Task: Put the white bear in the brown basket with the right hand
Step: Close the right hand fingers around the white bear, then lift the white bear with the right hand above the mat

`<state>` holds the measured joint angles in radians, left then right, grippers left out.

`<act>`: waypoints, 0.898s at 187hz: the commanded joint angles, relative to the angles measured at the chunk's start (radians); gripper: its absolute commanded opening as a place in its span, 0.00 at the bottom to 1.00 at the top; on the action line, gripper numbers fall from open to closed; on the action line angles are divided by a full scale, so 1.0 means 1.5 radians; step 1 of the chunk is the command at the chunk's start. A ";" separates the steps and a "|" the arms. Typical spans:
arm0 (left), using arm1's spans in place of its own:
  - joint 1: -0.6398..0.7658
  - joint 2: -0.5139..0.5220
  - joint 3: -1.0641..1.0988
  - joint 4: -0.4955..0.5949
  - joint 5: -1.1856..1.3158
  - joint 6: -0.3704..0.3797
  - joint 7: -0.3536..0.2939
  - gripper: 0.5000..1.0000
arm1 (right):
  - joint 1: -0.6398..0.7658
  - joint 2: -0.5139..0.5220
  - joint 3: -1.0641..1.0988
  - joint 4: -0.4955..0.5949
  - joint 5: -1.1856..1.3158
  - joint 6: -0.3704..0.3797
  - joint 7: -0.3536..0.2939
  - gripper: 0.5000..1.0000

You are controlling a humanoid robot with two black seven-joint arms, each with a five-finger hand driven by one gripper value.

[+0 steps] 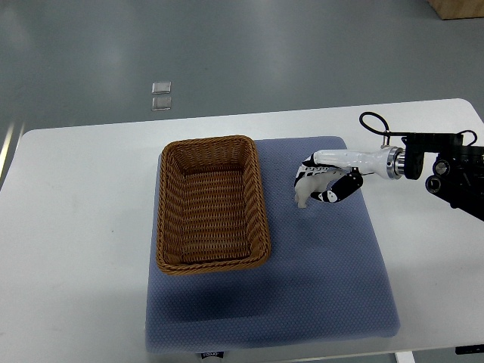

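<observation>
White bear (pixel 303 192) upright — clasped by right hand (pixel 330 178), beside brown basket (pixel 213 203).

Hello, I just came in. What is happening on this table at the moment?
A robot is working with its right hand, which reaches in from the right side. Its fingers are curled around a small white bear, over the blue mat. To the left of the hand, the brown basket stands on the same mat, and nothing is in it. The bear is not yet in the basket. The left arm does not show.
</observation>
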<state>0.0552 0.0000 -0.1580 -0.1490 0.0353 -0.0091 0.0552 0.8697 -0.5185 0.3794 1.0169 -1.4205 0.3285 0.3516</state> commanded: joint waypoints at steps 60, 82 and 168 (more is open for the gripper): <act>0.000 0.000 0.000 0.000 0.000 0.000 0.000 1.00 | 0.067 -0.008 0.006 0.000 0.003 0.004 0.027 0.00; 0.000 0.000 0.000 -0.001 0.000 0.000 0.000 1.00 | 0.091 -0.004 0.006 -0.001 0.003 0.008 0.027 0.00; 0.000 0.000 0.000 0.000 0.000 0.000 0.000 1.00 | 0.195 0.037 -0.001 -0.001 0.003 0.031 0.020 0.00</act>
<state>0.0552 0.0000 -0.1580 -0.1492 0.0353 -0.0091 0.0553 1.1337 -0.4837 0.3775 1.0156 -1.4157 0.3668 0.3832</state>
